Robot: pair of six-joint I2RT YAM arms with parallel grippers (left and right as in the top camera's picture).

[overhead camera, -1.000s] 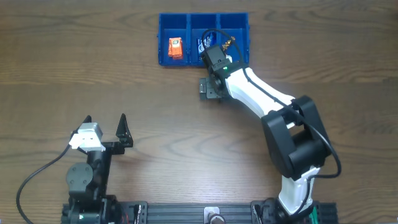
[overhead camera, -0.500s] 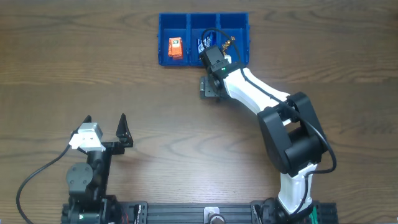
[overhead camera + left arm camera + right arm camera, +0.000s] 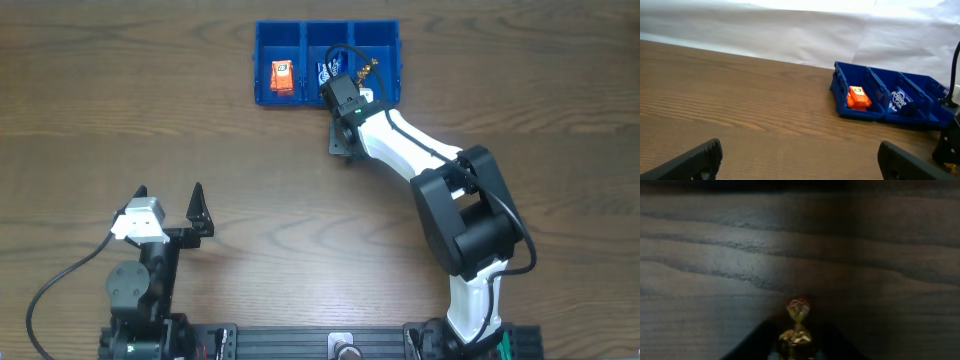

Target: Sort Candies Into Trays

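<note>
Right gripper (image 3: 342, 142) shifted a touch to the left, just in front of the tray (image 3: 262, 60). From above its outline has gone narrower than a second ago: my fingers have drawn in and are now closing on the gold-wrapped candy (image 3: 798, 311). Right elbow (image 3: 470, 215) swung slightly left and forward.

White print on blue candy wrapper (image 3: 900, 98), label on orange candy (image 3: 858, 97), only "Eclipse" on the blue one legible

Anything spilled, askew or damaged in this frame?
Nothing stands out. The orange candy and the blue candy lie in separate compartments of the tray. The right claw is closing on a gold-wrapped candy on the bare table. The left claw is open.
</note>
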